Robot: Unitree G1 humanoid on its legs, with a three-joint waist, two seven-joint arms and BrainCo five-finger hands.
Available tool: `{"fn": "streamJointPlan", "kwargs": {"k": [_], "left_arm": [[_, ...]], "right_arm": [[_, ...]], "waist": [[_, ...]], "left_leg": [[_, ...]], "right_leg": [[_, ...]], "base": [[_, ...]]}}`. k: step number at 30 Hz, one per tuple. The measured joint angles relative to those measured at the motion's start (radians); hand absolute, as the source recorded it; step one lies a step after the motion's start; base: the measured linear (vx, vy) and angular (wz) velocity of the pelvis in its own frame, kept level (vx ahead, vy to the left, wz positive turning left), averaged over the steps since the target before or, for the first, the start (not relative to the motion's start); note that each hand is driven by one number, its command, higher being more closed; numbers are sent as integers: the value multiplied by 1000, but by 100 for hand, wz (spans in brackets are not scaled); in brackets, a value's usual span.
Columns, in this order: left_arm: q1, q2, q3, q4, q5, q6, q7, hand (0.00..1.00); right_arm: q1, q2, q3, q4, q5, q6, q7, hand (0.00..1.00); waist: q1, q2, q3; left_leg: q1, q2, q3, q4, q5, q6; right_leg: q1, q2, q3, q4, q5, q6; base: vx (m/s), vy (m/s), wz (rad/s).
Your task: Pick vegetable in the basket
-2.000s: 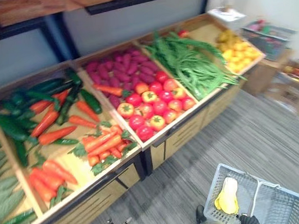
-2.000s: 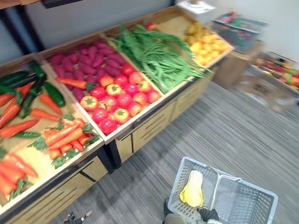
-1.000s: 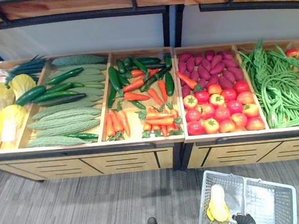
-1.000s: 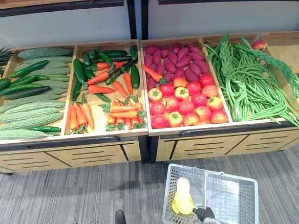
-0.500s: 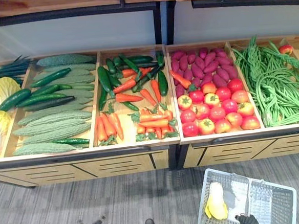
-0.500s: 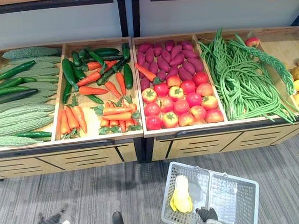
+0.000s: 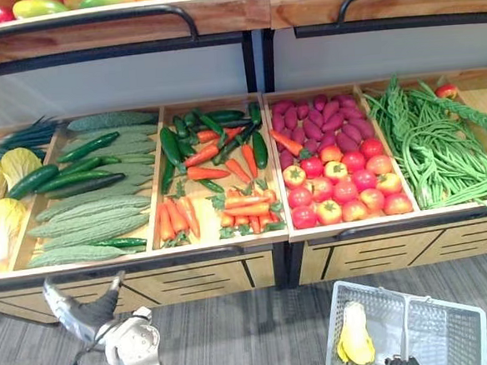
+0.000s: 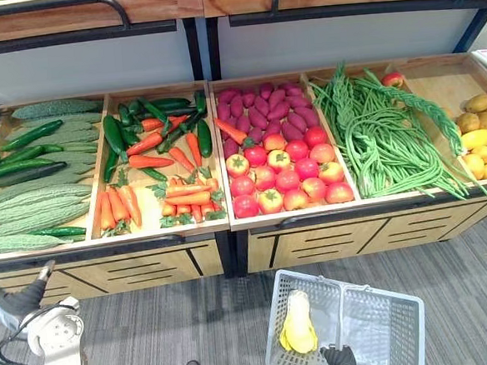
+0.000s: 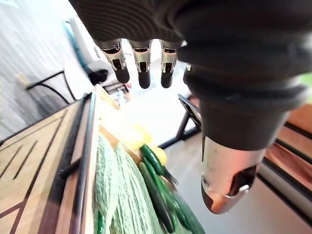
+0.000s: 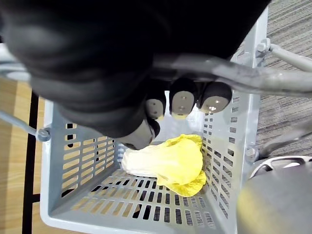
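1. Basket point(image 7: 446, 335) sits nearest you, low on the right. One yellow cabbage point(image 7: 354, 333) lies in its left half and the other half is bare. As far as you can judge, one vegetable is already in.
2. Your right hand point(image 10: 183, 102) is curled round the handle point(image 10: 263, 80) and carries the basket. Its wrist view shows the fingers wrapped over the bar with the cabbage below them.
3. Your left hand point(image 7: 81, 309) is raised on the left, in front of the drawer fronts point(image 7: 192, 278) under the stall. Its fingers are straight, apart from the thumb, and hold nothing. It touches no vegetable yet.
4. Past that hand, the closest bin holds bitter gourds point(image 7: 87, 214) and cucumbers point(image 7: 68, 178). To its right lie carrots point(image 7: 245, 207), then tomatoes point(image 7: 336, 193), then long beans point(image 7: 441, 143). More yellow cabbages point(image 7: 4, 228) lie at the far left.
5. What is left, by my reading, is to send the left hand up over the bin's edge, close it on a vegetable and carry that across to the basket.
6. Compared with half a second ago, the left hand has come up from the bottom edge to drawer height.
7. The whole picture has also shifted, so an upper shelf point(image 7: 132, 19) now shows. That is your head moving, not the stall.
8. The cabbage lies in the basket as it did then.
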Motion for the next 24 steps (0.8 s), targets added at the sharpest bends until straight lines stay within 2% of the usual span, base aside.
{"fn": "streamJointPlan", "kwargs": {"k": [2, 6, 8, 9, 14, 16, 19, 24], "left_arm": [[-1, 81, -71, 7, 94, 16, -44, 0], [-23, 221, -154, 54, 212, 21, -146, 0], [-48, 261, -181, 83, 246, 21, -169, 0], [-70, 294, -206, 112, 272, 20, -203, 0], [-137, 368, -317, 165, 347, 20, -295, 0], [-169, 411, -358, 182, 375, 19, -327, 0], [-210, 451, -418, 187, 387, 16, -344, 0], [-290, 457, -508, 186, 425, -5, -346, 0]], "right_arm": [[8, 0, 11, -13, 0, -1, 1, 100], [19, -2, 35, -41, 0, -6, 12, 100], [24, -2, 35, -58, 0, -7, 14, 100], [27, -2, 35, -73, 0, -7, 20, 100], [27, -1, 38, -87, 0, -8, 35, 100], [26, -2, 39, -110, 0, -7, 36, 100], [28, -6, 42, -126, 0, -8, 36, 100], [30, -17, 58, -185, 0, -8, 38, 100]], "waist": [[1, -3, -2], [-2, -4, -2], [-1, -5, -2], [-1, -4, -2], [-10, -5, -1], [-10, -4, 0], [-11, 2, 1], [-10, 14, 6]], "left_leg": [[0, 10, 20, 0, -11, -11], [-3, 14, 58, 0, -23, -8], [-11, 13, 72, 0, -24, -12], [-17, 11, 82, 0, -20, -8], [-12, -5, 145, 5, -17, -10], [-17, -1, 174, 7, -3, -24], [-19, 20, 216, 8, 1, -23], [-72, 32, 243, 8, 3, -22]], "right_leg": [[-5, 1, 5, -1, -3, -4], [-30, 2, 34, 0, -2, -2], [-46, 0, 47, 2, 0, 1], [-59, -4, 59, 3, 3, 6], [-69, -8, 89, 6, 4, 6], [-101, -8, 117, 39, 5, 6], [-128, -1, 144, 76, 5, 6], [-203, 11, 180, 106, 5, 5]], "base": [[-26, -3, -13], [27, 13, -24], [63, 20, -24], [79, 17, -18], [133, 39, -10], [101, 7, -20], [66, -7, -13], [41, -10, -9]]}}
